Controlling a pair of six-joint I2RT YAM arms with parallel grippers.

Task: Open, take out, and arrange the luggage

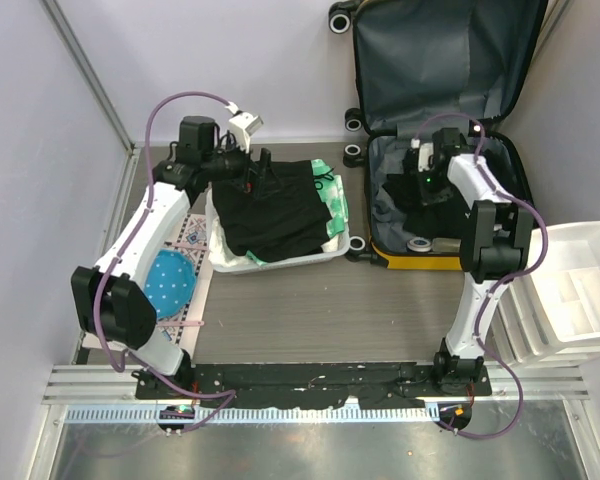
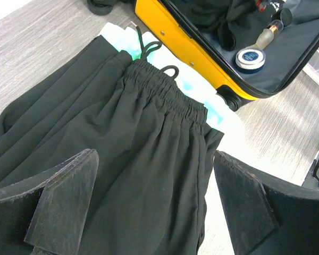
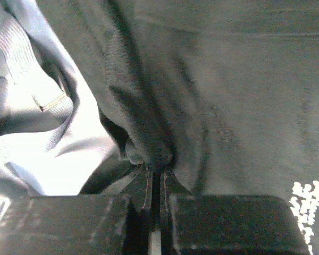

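Take-out step: right gripper [image 3: 155, 178] clamped on a dark garment [image 3: 228, 95] inside the suitcase [image 1: 420, 263], right of frame. Left gripper [image 2: 155, 199] gapes above shorts [image 2: 149, 133]. Next I'd lift it clear.

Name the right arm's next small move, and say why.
Probably lift straight up: the right gripper is shut, pinching a fold of dark cloth inside the open luggage, so raising it should draw the cloth clear of the shell.
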